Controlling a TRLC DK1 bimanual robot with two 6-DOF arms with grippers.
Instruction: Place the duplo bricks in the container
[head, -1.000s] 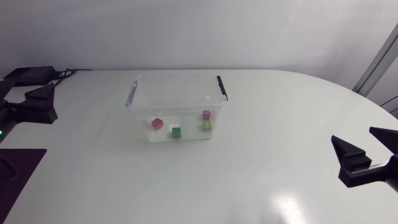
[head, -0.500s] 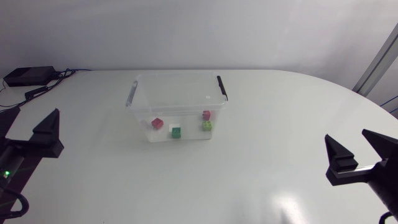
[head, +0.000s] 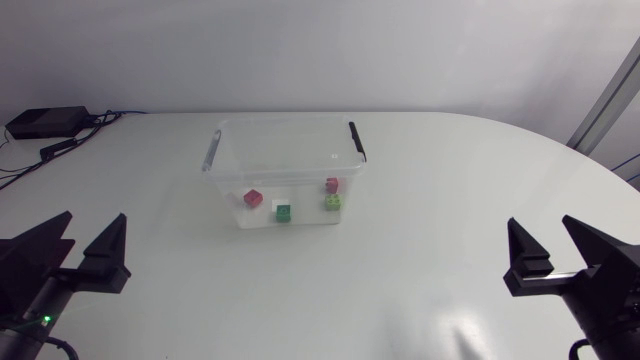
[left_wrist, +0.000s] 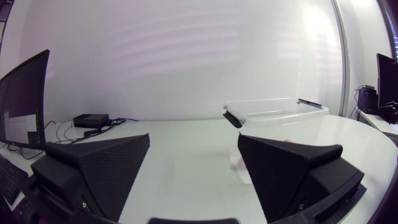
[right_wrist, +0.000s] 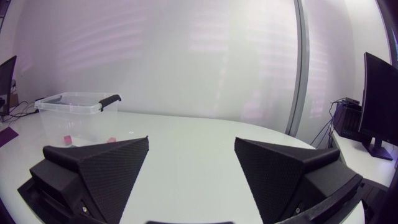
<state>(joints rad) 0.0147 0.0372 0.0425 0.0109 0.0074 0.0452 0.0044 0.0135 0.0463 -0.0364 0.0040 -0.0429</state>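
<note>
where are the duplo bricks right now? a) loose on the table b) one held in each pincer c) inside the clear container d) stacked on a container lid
c: a red brick, the green brick and the rest show through the container wall, while the left pincer and right pincer are open and empty.

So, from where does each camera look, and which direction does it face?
Head view: above the table, looking down on the container, left pincer and right pincer.
Left wrist view: on the left arm, looking across the table over its own pincer.
Right wrist view: on the right arm, likewise over its own pincer.
Shared: all three show the container.
</note>
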